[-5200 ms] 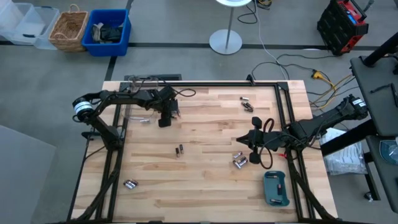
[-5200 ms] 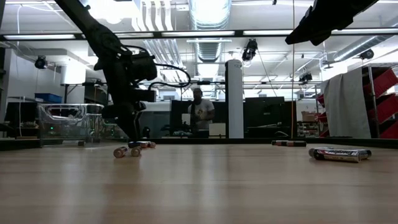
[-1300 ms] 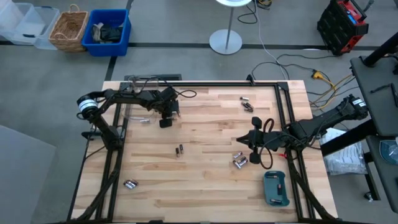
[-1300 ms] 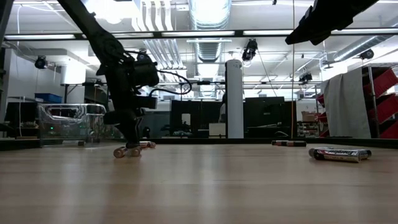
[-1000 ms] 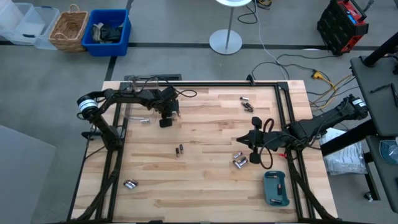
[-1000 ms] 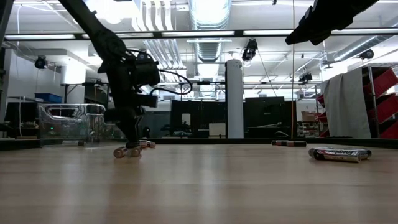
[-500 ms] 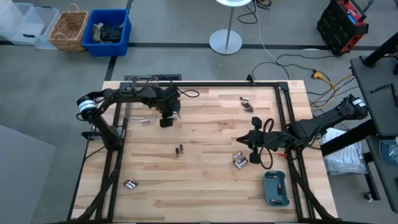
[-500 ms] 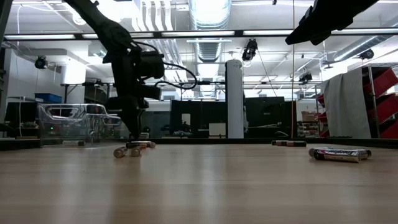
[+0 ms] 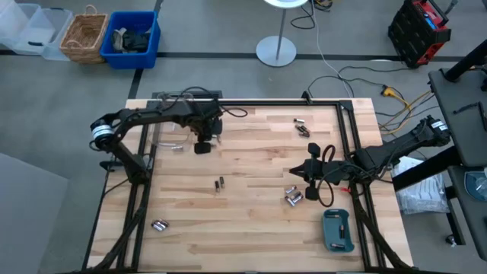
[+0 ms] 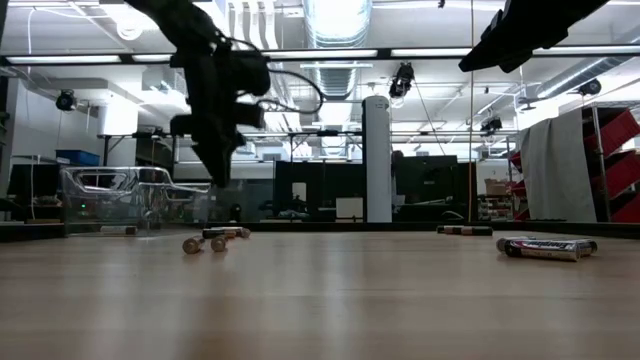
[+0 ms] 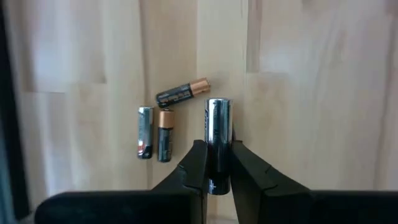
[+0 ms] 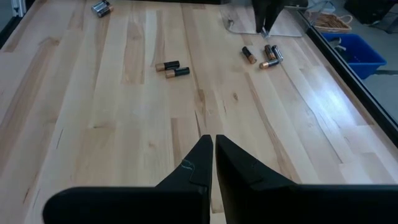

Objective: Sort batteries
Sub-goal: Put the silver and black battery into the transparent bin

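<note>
My left gripper hangs above the table's far left part, shut on a silvery battery. Under it, three batteries lie on the wood; the low view shows them as batteries below the raised gripper. More batteries lie scattered: a pair at mid-table, a pair near left, a cluster by my right gripper, which is shut with nothing in it, and three at the far right. My left gripper pinches the silvery battery between its two fingers, at the part of its body nearer the wrist. The battery lies along the fingers, and its free end sticks out past the tips. The fingers point down from above, and the battery is clear of the table.
A teal tray sits at the near right corner. A clear plastic box stands at the far left edge, close to my left gripper. Black frame rails run along the table's far and side edges.
My left gripper has gone up from the table, shut on the silvery battery, which is now lifted clear. The three batteries beneath it have stayed on the wood.
</note>
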Action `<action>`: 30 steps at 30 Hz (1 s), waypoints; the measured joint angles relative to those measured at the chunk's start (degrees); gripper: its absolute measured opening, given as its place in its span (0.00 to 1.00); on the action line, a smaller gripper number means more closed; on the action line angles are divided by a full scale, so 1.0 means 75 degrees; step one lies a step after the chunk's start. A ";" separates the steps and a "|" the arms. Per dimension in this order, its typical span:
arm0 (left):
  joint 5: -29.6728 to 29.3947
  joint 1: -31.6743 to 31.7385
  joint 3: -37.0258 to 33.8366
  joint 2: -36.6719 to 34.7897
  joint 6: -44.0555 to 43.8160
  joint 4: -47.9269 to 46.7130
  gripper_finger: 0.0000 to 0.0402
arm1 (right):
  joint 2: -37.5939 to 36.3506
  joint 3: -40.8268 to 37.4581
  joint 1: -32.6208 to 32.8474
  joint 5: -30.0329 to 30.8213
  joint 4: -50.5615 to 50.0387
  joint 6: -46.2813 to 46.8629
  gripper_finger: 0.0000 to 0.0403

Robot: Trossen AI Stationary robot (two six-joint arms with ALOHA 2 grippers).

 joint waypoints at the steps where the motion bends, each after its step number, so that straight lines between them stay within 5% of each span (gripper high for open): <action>1: 0.0044 0.0000 0.0093 -0.0088 0.0047 -0.0126 0.06 | 0.0000 0.0000 0.0000 0.0000 -0.0003 0.0000 0.03; 13: -0.0581 0.0200 0.0738 -0.1344 0.0119 -0.1879 0.06 | 0.0000 0.0000 0.0000 0.0000 -0.0006 0.0000 0.03; 30: -0.0847 0.1777 -0.0718 -0.2475 -0.0286 -0.2483 0.06 | 0.0000 0.0000 0.0000 0.0000 -0.0007 -0.0009 0.03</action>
